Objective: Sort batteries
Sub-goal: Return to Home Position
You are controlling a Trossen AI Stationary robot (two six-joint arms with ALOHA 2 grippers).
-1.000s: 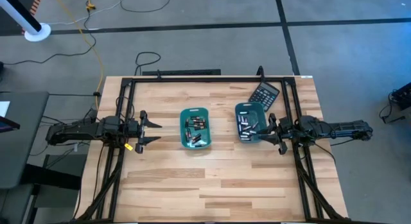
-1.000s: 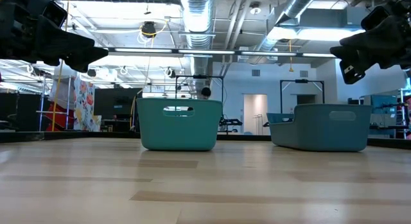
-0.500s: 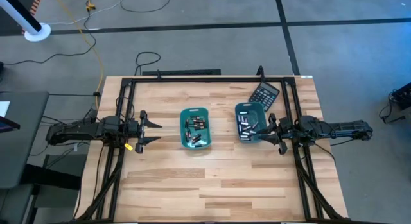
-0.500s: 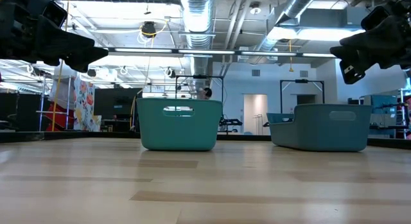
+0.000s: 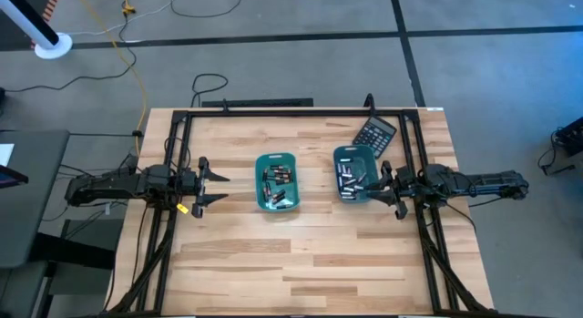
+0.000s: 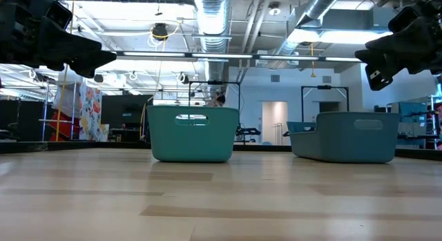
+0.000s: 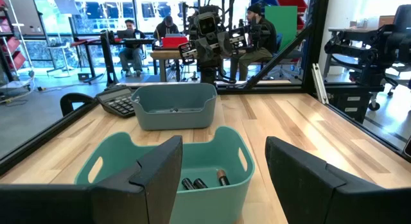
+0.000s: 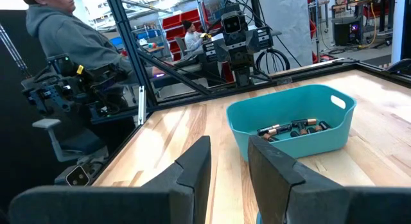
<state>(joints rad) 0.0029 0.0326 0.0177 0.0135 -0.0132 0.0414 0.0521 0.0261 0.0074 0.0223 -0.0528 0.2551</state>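
The wooden counter point(image 5: 301, 254) carries a black frame point(image 5: 273, 112) along its edges. The two dark arms reach in from opposite ends. The left arm point(image 5: 109, 186) comes in from the left edge and the right arm point(image 5: 474, 183) from the right, both held above the wood.

Between the two tools stand two trays. The greener tray point(image 5: 259, 183) sits on bare wood a little ahead of the left tool point(image 5: 215, 185), apart from its fingertips. The bluer tray point(image 5: 335, 175) sits right in front of the right tool point(image 5: 386, 188), and from above its near rim lies just at the fingertips.

A black calculator point(image 5: 374, 133) lies on the counter beside the bluer tray, off to one side of the right tool and near the frame.

The left tool is released, its fingers point(image 7: 154, 176) spread wide with nothing between them. The right tool is released too, with a narrower gap between its fingers point(image 8: 192, 169), also gripping nothing.

The batteries are all in the trays. A dark and coppery cluster point(image 5: 276, 183) lies in the greener tray, ahead of the left tool. More batteries point(image 5: 351, 177) lie in the bluer tray, just ahead of the right tool.
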